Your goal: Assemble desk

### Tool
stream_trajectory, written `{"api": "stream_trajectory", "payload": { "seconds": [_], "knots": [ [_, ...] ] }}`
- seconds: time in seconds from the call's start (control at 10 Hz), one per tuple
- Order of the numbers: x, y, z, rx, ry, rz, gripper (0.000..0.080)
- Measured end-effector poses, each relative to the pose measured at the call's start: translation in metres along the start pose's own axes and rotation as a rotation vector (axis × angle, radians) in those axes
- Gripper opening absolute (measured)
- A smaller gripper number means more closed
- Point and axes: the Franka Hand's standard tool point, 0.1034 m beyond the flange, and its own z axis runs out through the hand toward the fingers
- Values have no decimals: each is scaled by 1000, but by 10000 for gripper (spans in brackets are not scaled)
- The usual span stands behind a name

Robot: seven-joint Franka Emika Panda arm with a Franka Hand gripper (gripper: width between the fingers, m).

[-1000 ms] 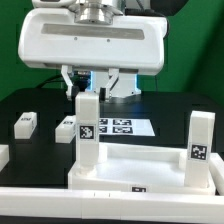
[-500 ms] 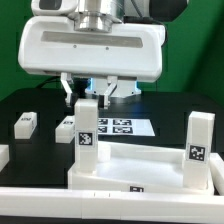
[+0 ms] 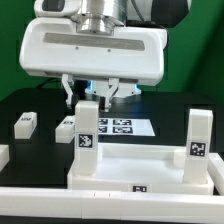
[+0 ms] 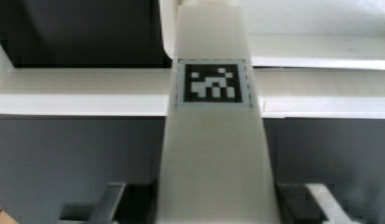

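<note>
On the exterior view's left, one loose leg [image 3: 24,123] lies flat on the black table [image 3: 20,104], with a second loose leg [image 3: 66,125] near it. Just right of these, an upright leg [image 3: 88,132] stands at a corner of the desk panel [image 3: 140,166]. My end effector [image 3: 90,98] is closed around its top. In the wrist view, each of my fingers [image 4: 109,205] is against the leg. The marker board [image 3: 122,127] lies behind. Farthest right, another upright leg [image 3: 199,138] stands at the panel's other corner.
</note>
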Motion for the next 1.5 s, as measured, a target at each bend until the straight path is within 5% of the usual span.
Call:
{"api": "stream_trajectory", "payload": {
  "seconds": [0.1,0.2,0.4,1.1,1.4,1.5],
  "knots": [
    [0,0,0,0,0,0,297],
    [0,0,0,0,0,0,557],
    [0,0,0,0,0,0,621],
    [15,6,-20,15,-5,16,649],
    [8,0,-16,43,-86,17,649],
    [1,-2,-12,71,-183,16,649]
  ]
}}
